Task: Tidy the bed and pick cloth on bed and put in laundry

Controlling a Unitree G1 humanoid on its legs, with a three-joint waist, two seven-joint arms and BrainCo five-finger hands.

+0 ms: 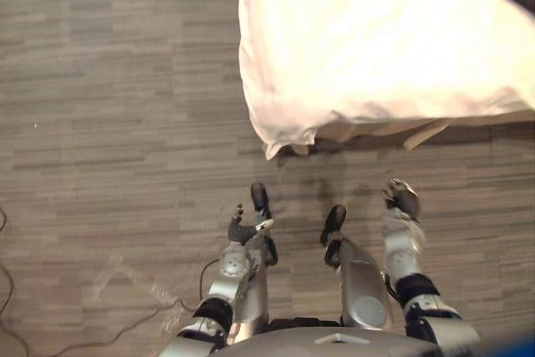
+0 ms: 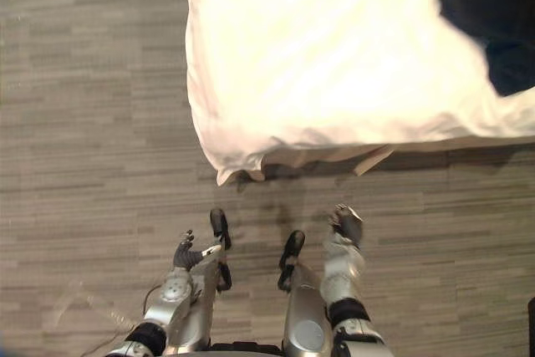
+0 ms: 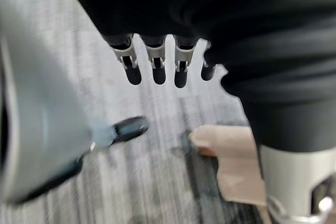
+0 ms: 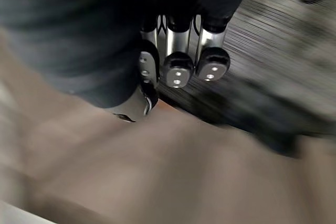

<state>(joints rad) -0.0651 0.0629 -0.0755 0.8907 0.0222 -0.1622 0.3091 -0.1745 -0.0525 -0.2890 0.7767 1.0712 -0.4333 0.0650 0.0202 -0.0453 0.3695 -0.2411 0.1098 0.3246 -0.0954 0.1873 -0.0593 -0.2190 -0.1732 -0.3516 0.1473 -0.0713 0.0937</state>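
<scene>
Nothing done yet: dark cloth (image 2: 493, 22) lay untouched on the bed (image 2: 318, 64), far right corner. Left hand (image 2: 185, 250) hung open and empty, well short of it. Right hand (image 2: 345, 225) hung low too, fingers curled shut. Pickup, laundry drop and tidying all left.

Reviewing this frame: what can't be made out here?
1. Dark cloth: cut off by the top and right edges of both eye views, so its kind and extent are unknown.
2. Bed: one corner is in frame; the rest lies past the edges.
3. Tan bed base: mostly hidden under the overhanging white cover.
</scene>
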